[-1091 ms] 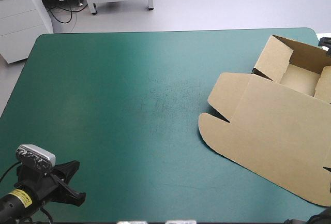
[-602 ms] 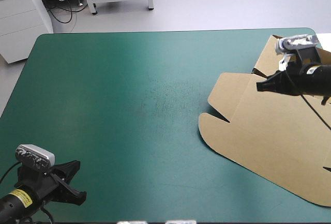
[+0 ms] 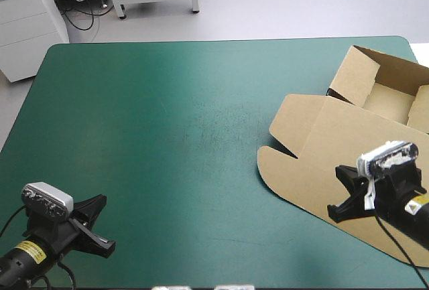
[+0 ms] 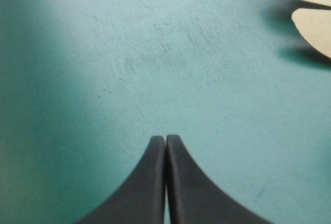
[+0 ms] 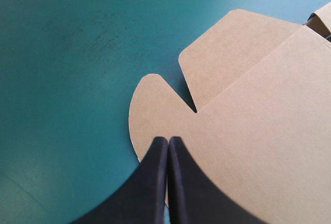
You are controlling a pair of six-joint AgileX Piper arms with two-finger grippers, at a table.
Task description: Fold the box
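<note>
The brown box [image 3: 348, 156] lies at the table's right side as an open tray [image 3: 385, 92] with raised walls. Its lid is flat toward the near edge, with a rounded flap [image 5: 155, 100] and a notch at its left end. My right gripper [image 3: 342, 196] hovers over the lid's near left part, shut, its tip [image 5: 168, 140] above the board just behind the rounded flap and holding nothing. My left gripper [image 3: 97, 226] sits at the near left corner, shut [image 4: 165, 138] over the bare cover. The lid's flaps [image 4: 310, 6] show far ahead of it.
The teal-green cover [image 3: 167, 136] stretches between the two grippers. The tray stands close to the table's far right corner, and the box reaches the table's right edge.
The right arm came into view over the tray, then drew back toward the near edge to above the lid. The left arm shifted only slightly. The box has not moved.
</note>
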